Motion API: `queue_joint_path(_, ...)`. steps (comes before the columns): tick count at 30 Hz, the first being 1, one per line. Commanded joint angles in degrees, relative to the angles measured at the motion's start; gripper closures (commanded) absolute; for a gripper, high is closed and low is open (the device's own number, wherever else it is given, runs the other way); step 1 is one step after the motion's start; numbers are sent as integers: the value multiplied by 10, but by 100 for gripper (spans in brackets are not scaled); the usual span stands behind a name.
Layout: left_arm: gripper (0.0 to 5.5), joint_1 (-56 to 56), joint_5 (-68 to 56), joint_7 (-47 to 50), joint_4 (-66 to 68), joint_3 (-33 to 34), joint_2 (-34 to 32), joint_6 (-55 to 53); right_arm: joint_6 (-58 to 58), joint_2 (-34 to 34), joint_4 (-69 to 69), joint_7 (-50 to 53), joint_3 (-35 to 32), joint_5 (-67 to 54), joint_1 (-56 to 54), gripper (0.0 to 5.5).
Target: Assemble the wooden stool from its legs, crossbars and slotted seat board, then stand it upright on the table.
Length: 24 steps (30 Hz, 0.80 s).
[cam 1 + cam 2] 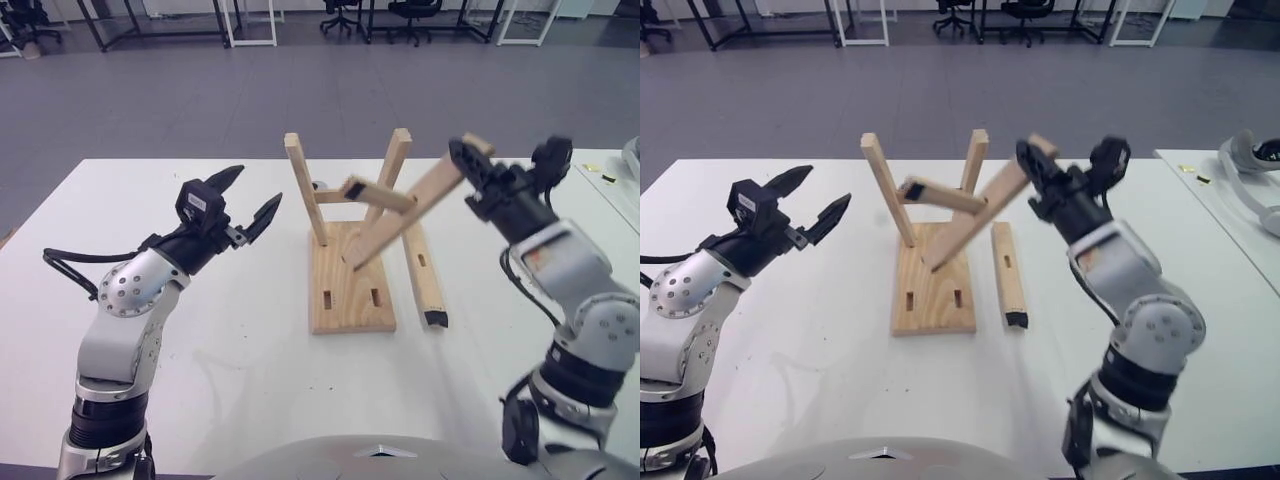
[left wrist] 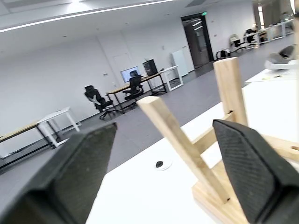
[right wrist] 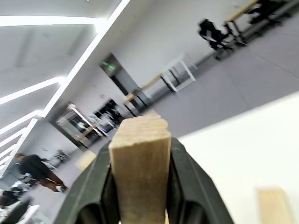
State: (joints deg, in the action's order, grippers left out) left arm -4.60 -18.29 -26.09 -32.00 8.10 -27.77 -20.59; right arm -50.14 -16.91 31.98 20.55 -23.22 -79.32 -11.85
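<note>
1. Looking down from my head, I see the seat board (image 1: 350, 295) lying flat in the middle of the tabletop (image 1: 200, 330). Two upright legs (image 1: 305, 190) stand at its far end.
2. My right hand (image 1: 470, 160), to the right of the board and above it, is clenched on the held leg (image 1: 400, 220). This leg slants down and left to end over the board. I cannot tell whether it touches.
3. A crossbar (image 1: 380, 195) joins the upright legs, and another sticks out from the held leg, its other end free. A loose leg (image 1: 425, 275) lies on the tabletop just right of the board.
4. My left hand (image 1: 245, 205) hangs left of the board, released, touching nothing.
5. From my left wrist, the spread fingers (image 2: 247, 168) frame the upright legs, apart from both.
6. From my right wrist, the fingers (image 3: 96, 182) press both sides of the held leg's end.
</note>
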Motion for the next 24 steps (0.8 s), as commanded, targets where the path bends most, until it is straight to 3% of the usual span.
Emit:
queue_joint_path(1,152,20,28,45,11,6,19,-7,6,-16,49,23,18,-2,61,447)
queue_joint_path(10,152,8,35,76,43,19,39,0,75,-27,94,14,62,150,108,447)
queue_joint_path(16,152,1,37,68,51,18,35,2,62,-24,161,55,128,223,140,447)
queue_joint_path(24,152,-8,49,67,56,7,30,3,97,-44,101,-11,210,395,219,445)
